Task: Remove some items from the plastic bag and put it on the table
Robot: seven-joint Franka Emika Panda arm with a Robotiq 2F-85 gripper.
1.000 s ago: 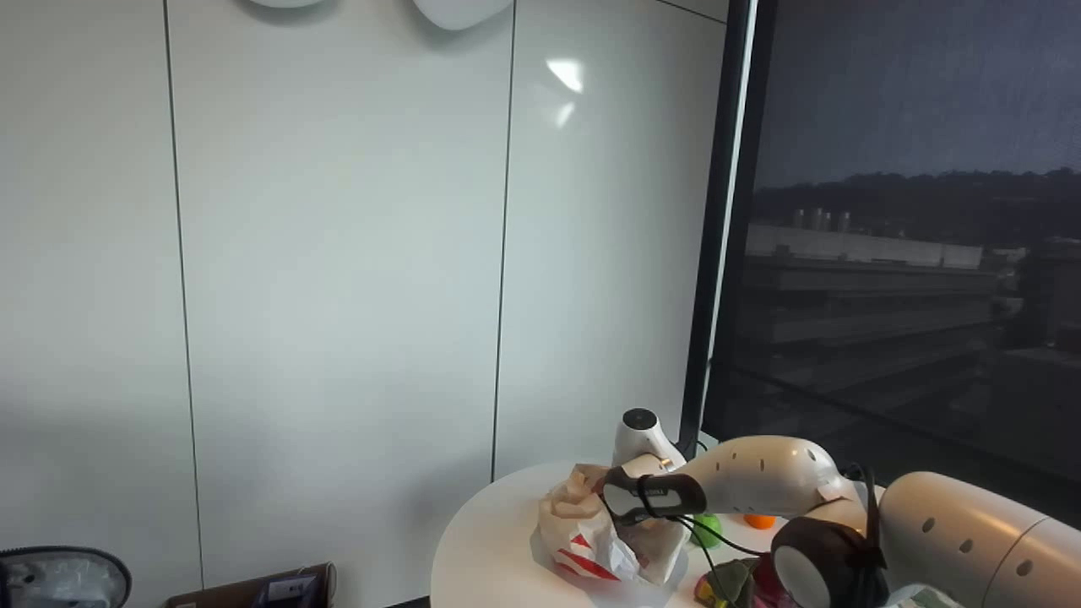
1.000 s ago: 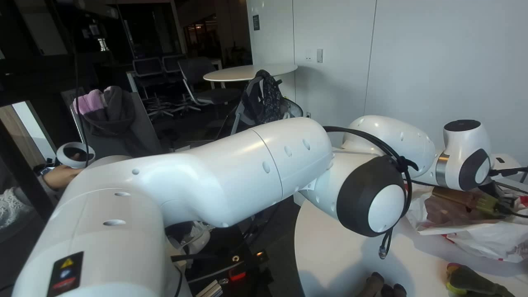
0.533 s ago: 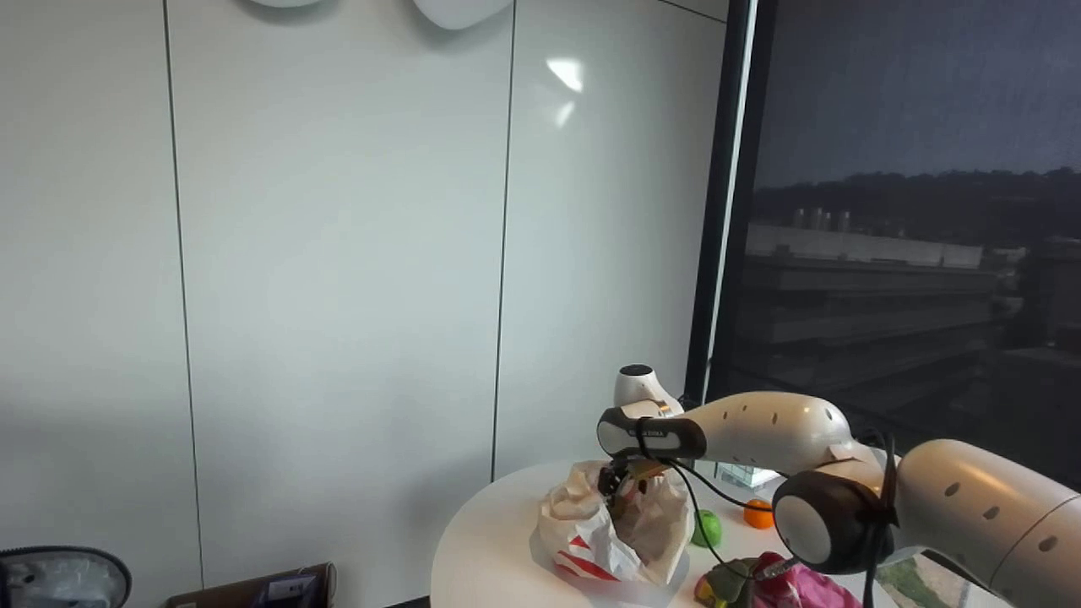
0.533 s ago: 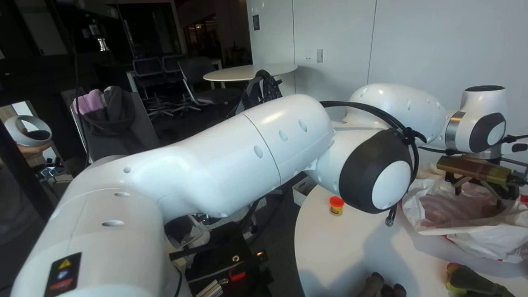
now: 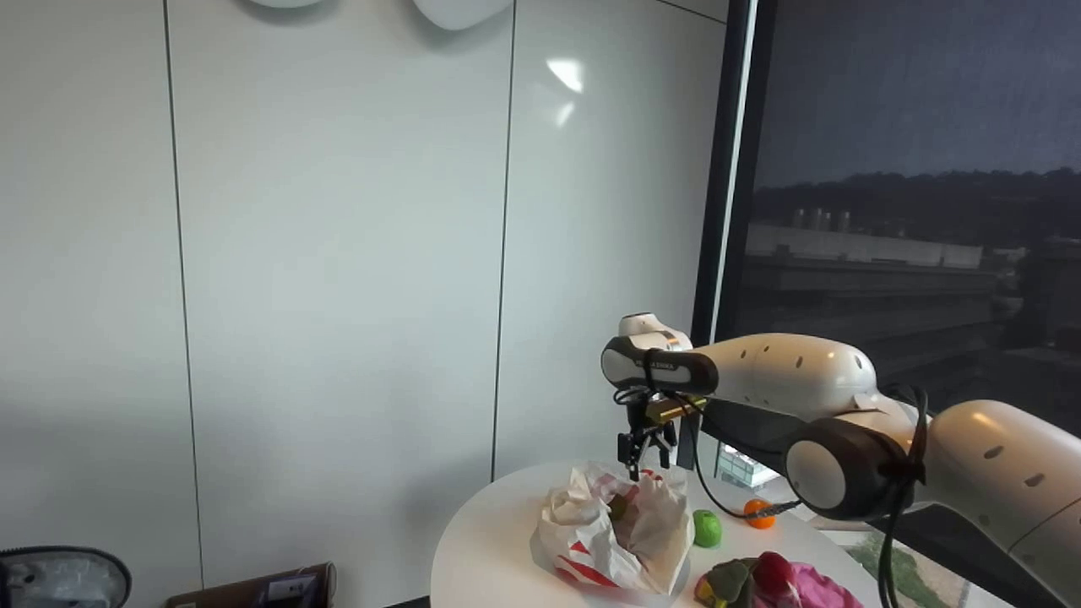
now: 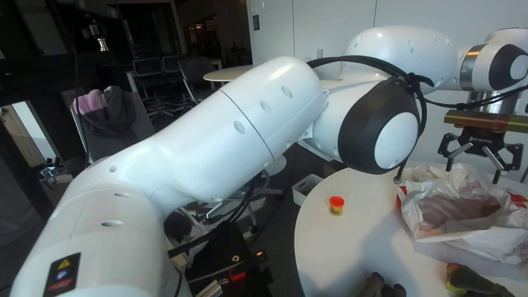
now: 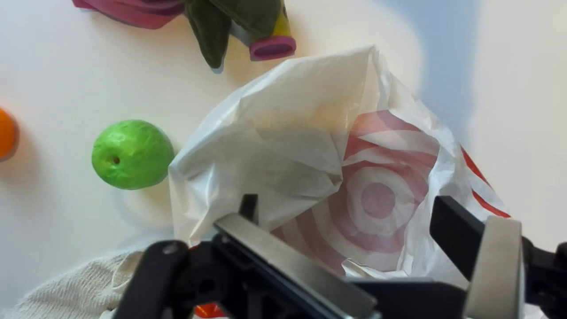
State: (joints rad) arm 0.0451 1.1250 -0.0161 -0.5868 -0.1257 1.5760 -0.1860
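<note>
Above the bag (image 5: 591,532) hangs the end effector (image 6: 473,171), apparently clear of it, its two sides spread wide with nothing between them. The bag sits crumpled on the surface (image 5: 486,540), its mouth gaping upward so that reddish printed rings show inside.

By my reckoning the unpacking is well along. Just beside the bag lies a lime (image 7: 133,154), so close that I cannot tell whether they touch; an orange (image 7: 6,134) rests farther out from the bag, past the lime. Near the bag, too, are a pink bundle (image 5: 819,589), a green lump (image 7: 252,17) and a purple-lidded tub (image 7: 272,48), while a pale cloth (image 7: 75,283) lies close to it, partly hidden by the end effector in the wrist view. Well apart from the bag, a red-lidded tub (image 6: 336,206) stands upright. I take these for contents set out, though I cannot be sure that all of them belong to it.

What is left is harder to judge. In an exterior view a dark patch (image 5: 618,507) shows within the bag's mouth; it may be one more item or just a shaded fold, and the bent-over wall hides part of the inside. If something remains, the end effector would have to go down through the mouth, where loose plastic could get pinched too. If not, the job looks about done.
</note>
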